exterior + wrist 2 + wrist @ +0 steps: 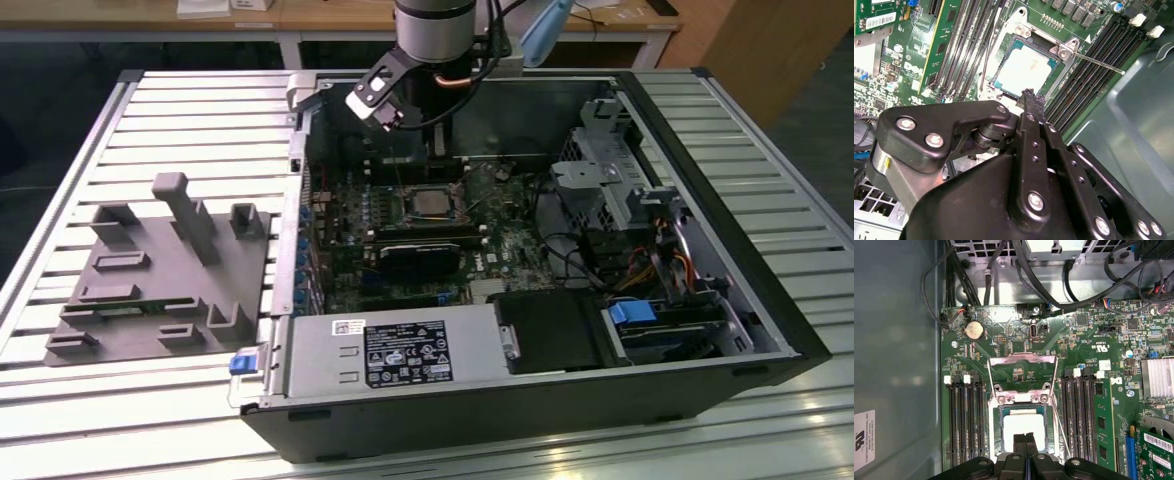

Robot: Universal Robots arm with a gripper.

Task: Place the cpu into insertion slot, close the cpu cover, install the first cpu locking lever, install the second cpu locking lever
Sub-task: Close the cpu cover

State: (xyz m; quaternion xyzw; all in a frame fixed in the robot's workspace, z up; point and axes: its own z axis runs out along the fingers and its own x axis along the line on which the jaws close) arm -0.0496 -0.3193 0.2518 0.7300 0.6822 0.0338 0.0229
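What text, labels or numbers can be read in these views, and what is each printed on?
No text reads clearly enough to quote.
Power supply label: white print on black, too small.
Small white sticker beside it: too small.
Case wall sticker in the first wrist view: tiny sideways print, unreadable.
Barcode sticker on the green card: blurred.
Motherboard lettering: too small.

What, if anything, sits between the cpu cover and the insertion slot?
Nothing visible. The cpu cover is flipped open beside the insertion slot, which holds the cpu; the gripper hangs above the cpu.
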